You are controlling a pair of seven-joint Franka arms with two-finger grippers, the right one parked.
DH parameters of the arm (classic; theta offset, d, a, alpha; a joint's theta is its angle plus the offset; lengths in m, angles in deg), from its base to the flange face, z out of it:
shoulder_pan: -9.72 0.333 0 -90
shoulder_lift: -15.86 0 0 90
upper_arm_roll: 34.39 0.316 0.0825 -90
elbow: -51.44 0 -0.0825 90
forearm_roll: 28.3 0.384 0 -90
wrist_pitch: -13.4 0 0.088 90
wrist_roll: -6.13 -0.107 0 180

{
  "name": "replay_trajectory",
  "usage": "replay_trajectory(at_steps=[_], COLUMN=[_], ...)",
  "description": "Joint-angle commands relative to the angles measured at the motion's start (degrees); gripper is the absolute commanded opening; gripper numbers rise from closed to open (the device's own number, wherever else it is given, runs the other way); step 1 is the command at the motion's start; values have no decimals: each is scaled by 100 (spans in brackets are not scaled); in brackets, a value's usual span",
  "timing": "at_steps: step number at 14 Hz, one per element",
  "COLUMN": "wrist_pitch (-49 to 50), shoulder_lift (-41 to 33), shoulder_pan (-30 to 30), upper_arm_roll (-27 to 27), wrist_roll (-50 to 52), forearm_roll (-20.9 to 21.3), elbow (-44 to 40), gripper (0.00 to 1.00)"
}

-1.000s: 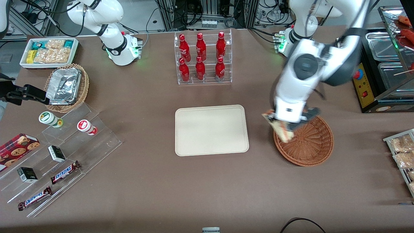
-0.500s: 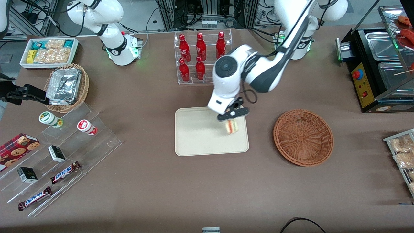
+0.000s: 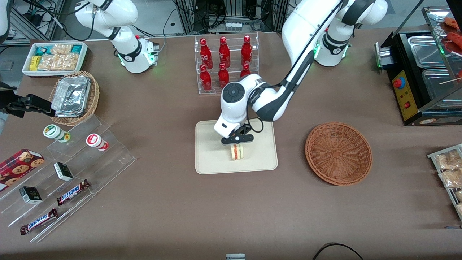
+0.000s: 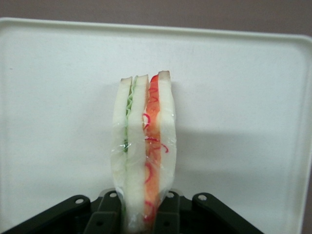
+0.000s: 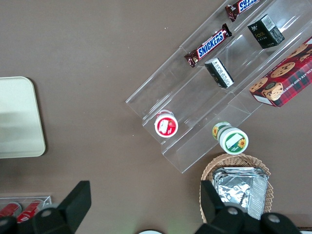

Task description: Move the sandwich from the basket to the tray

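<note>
Sandwich (image 3: pixel 237 152) seen in the front view held upright over the middle of the tray (image 3: pixel 213 162), filling edge turned toward the front camera, lower end at or just above the tray floor; contact not clear. Gripped from above by the gripper (image 3: pixel 236 141), black fingers closed on the bread faces. Left arm stretched from its base down across the bottle rack (image 3: pixel 225 65) to the tray. Basket (image 3: pixel 338 153) sat well apart from the tray, toward the working arm's end of the table, with nothing in it. Lay toward the parked arm's end: a lighter wicker basket with foil containers (image 3: pixel 74 96), a white bin of snack packets (image 3: pixel 55 57) and a clear stepped stand with chocolate bars (image 3: pixel 72 192).

Sandwich (image 4: pixel 143 151) filled the middle of the left wrist view, standing on edge against the pale tray (image 4: pixel 58 122): white bread slices, green layer on one side, orange-red layer on the other, clear wrap around all. Pinched at its near end between the dark fingers (image 4: pixel 105 217) of the gripper (image 4: pixel 144 214). Cast a soft shadow on the tray beside it.

Showed in the right wrist view only a corner of the tray (image 5: pixel 19 119), the stepped stand (image 5: pixel 214 92) and the foil-filled basket (image 5: pixel 236 187); sandwich not in sight.
</note>
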Motion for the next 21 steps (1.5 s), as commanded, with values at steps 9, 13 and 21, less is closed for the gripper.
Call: replay_trajectory(at_steps=[9,13,21], wrist_pitch=[209,1158,2969], shoulder_lift=[-117,-969,-2797], shoulder_pan=[-157,140,1598], upper_arm_roll=[121,148,148], wrist_roll=[22,339,-686], forearm_roll=[40,5,-373], elbow=[-266,-257,172], gripper=[100,100,100])
